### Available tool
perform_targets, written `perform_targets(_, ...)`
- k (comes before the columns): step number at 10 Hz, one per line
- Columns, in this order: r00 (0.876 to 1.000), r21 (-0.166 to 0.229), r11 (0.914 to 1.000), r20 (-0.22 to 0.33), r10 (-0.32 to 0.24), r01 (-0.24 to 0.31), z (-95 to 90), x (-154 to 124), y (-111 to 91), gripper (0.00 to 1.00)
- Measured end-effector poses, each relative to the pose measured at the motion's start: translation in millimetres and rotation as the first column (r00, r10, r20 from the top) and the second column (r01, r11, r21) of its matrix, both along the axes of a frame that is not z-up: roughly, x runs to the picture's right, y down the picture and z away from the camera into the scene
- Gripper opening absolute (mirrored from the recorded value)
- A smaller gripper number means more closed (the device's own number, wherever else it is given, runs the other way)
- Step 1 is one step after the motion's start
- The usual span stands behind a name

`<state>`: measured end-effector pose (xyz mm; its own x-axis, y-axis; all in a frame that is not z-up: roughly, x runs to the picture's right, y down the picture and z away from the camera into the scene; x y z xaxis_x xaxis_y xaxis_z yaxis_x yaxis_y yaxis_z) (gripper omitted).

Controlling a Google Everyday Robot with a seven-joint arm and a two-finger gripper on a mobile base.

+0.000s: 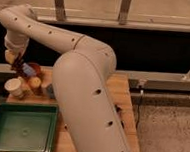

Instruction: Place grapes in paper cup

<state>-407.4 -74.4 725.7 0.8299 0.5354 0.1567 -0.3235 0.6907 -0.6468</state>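
At far left of the wooden table [121, 95], the gripper [20, 64] hangs off the white arm [84, 94], pointing down. It's clamped on the grapes [26, 71]. The bunch is off the table, above and just right of the paper cup [13, 87], not in it. The cup is upright near the left edge, with the orange-yellow cup [35, 82] beside it. The grey-blue cup [49, 90] is half hidden by the arm. The green tray [20, 106] sits in front of the cups.
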Motion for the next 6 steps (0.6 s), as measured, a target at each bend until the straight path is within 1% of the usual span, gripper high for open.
perform_targets(1, 1.0, -0.01, 0.9999, 0.01, 0.003, -0.003, 2.2, -5, 3, 0.0)
perform_targets(2, 1.0, -0.008, 1.0, 0.005, -0.001, 0.001, 9.1, -8, 6, 0.0)
perform_targets(4, 0.999, 0.014, 0.9997, -0.036, -0.02, 0.02, 18.9, -20, 12, 0.0)
perform_targets(6, 0.998, 0.01, 0.9999, -0.057, -0.011, 0.012, 26.0, -21, 9, 0.0)
